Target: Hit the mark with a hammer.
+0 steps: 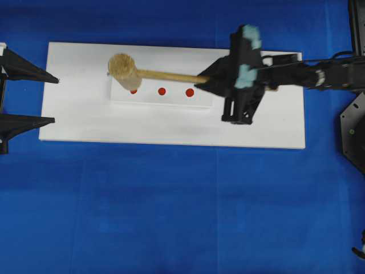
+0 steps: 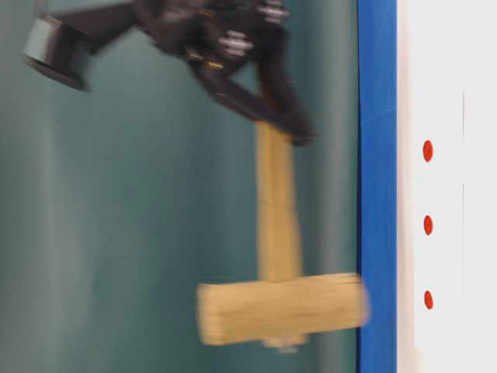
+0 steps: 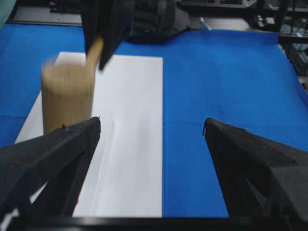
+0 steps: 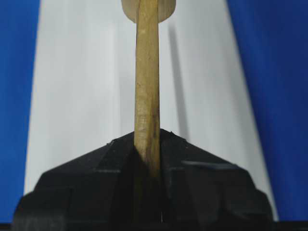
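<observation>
Right hand [image 1: 208, 80] grips hammer [image 1: 126, 71] (head seemingly airborne).

Bench cover [image 1: 171, 217]: solid saturated blue. Board [image 1: 274, 125] centre frame: plain white, with white strip [image 1: 171, 98]. Mark [image 1: 162, 91]: red, same as the dots either side. Hammer [image 1: 165, 75]: pale tan wood with fine grain. Both grippers, left [image 1: 50, 100] and right [image 1: 206, 79]: matte black; teal patches on right arm [image 1: 248, 57].

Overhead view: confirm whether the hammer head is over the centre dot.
No, the hammer head sits over the leftmost dot, leaving the mark uncovered.
</observation>
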Controlling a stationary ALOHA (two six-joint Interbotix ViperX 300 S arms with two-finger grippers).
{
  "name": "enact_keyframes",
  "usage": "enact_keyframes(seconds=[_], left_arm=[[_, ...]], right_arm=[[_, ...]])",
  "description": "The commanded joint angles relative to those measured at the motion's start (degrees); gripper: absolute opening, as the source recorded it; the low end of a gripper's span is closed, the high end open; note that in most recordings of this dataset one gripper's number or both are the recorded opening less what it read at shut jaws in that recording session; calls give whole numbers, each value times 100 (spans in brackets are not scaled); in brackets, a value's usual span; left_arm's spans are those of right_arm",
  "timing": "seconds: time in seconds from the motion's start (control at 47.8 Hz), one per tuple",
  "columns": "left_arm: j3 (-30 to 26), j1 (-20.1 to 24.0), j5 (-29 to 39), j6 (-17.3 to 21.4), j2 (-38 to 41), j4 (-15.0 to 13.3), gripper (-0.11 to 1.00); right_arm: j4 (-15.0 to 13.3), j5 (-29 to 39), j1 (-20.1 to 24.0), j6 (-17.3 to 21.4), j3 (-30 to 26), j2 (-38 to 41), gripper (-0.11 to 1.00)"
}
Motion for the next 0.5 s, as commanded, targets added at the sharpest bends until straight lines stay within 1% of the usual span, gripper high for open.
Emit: enact_keyframes(seconds=[0.0,0.084,0.167,0.481], left_arm=[[-53,-9,-26,9,35,9,85],[-53,-9,-26,0,44,9,85],[-35,-18,-26,0,44,9,85],[-35,-9,-18,9,44,0,85]], right_arm=[[141,-26,-9,9,-132,352,2],[281,0,-9,9,-114,703,2],[334,-44,-9,9,-88,765,2],[308,-141,0,-53,-158,519,2]])
